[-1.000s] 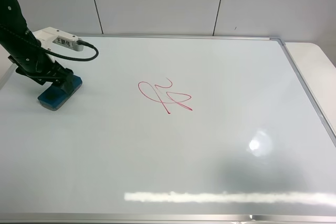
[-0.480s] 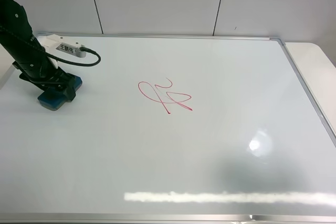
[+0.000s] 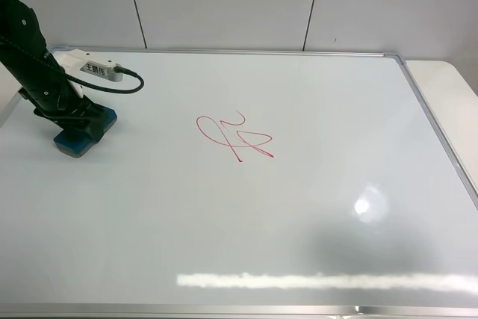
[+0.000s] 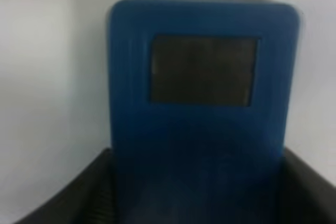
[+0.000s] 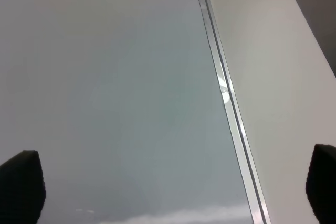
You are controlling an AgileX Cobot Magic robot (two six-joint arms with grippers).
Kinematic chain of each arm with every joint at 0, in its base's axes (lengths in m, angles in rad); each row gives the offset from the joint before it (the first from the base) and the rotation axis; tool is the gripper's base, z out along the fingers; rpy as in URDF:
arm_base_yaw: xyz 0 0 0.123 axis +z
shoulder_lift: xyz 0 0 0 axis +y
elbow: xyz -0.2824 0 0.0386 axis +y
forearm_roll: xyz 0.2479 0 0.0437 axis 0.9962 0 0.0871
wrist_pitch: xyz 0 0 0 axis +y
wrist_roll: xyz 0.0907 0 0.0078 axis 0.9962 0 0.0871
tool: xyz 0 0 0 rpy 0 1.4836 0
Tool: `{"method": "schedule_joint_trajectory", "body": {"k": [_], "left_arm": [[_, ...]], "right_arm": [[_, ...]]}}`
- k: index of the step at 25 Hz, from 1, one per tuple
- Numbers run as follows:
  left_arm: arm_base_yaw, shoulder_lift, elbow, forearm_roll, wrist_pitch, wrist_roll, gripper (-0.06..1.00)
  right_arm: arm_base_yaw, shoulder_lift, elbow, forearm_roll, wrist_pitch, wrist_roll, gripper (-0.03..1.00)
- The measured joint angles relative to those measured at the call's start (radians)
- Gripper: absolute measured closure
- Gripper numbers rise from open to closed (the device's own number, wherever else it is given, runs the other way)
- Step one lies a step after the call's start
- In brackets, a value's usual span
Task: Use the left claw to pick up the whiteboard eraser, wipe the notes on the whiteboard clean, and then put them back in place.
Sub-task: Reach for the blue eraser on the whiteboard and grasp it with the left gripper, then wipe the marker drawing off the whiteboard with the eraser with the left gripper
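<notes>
The teal-blue whiteboard eraser [image 3: 88, 134] lies on the whiteboard [image 3: 299, 207] near its left edge. My left claw [image 3: 73, 113] is down on it, its jaws against the eraser's two long sides. In the left wrist view the eraser [image 4: 202, 77] fills the frame, with one dark square patch showing, and the black fingers [image 4: 68, 198] hug its sides. The red notes [image 3: 235, 136] are a looping scribble at the board's middle, well to the right of the eraser. My right gripper [image 5: 173, 192] is open and empty over the board's right edge. It is out of the high view.
The board's silver frame [image 5: 226, 93] runs along the right side, with white tabletop [image 3: 448, 80] beyond it. A white labelled box [image 3: 89, 66] and black cable hang on the left arm. A panelled wall stands behind the board.
My left arm has hardly moved over the eraser. The eraser and the red notes have not visibly moved.
</notes>
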State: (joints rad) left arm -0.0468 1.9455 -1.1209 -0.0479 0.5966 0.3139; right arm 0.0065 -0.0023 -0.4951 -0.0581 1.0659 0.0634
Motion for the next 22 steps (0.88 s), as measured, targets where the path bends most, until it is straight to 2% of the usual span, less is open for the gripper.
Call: {"method": "schedule_joint_trajectory", "body": {"k": [22], "left_arm": [[0.000, -0.014, 0.000, -0.002, 0.026, -0.025, 0.39]], "right_arm": [[0.000, 0.000, 0.000, 0.000, 0.000, 0.000, -0.02]]}}
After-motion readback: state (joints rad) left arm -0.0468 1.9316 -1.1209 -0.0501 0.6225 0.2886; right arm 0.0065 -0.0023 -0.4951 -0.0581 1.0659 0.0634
